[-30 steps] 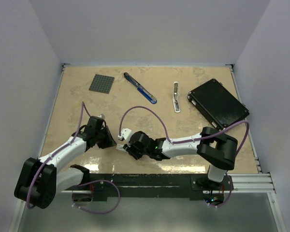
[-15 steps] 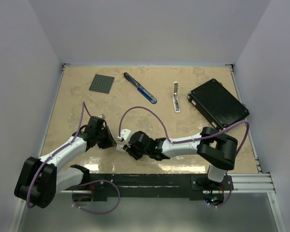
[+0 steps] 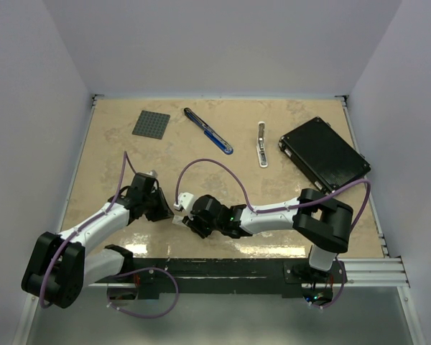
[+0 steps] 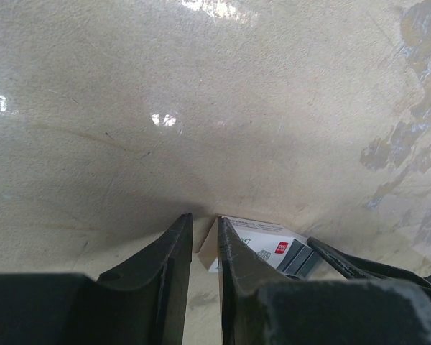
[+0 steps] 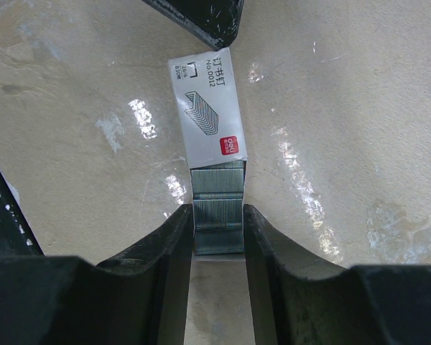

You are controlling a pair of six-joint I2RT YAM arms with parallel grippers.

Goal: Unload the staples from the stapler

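Since nothing much moved, right claw (image 5: 218,215) stays clamped on staples (image 5: 218,188), left claw (image 4: 204,223) barely apart.

The left arm (image 3: 93,226) and the right arm (image 3: 273,213) are each built of glossy white tubular links between bulky matte black joint housings. A thin purple cable (image 3: 201,161) arcs along the right arm, and a second one (image 3: 124,169) runs along the left. The left gripper (image 4: 204,219) and right gripper (image 5: 217,210) have dark grey, angular, tapering plastic fingers (image 5: 171,248) with a grainy surface.

Table (image 3: 302,187) holds stapler (image 3: 208,131), staples (image 5: 218,215), grid mat (image 3: 151,123), black box (image 3: 324,153).
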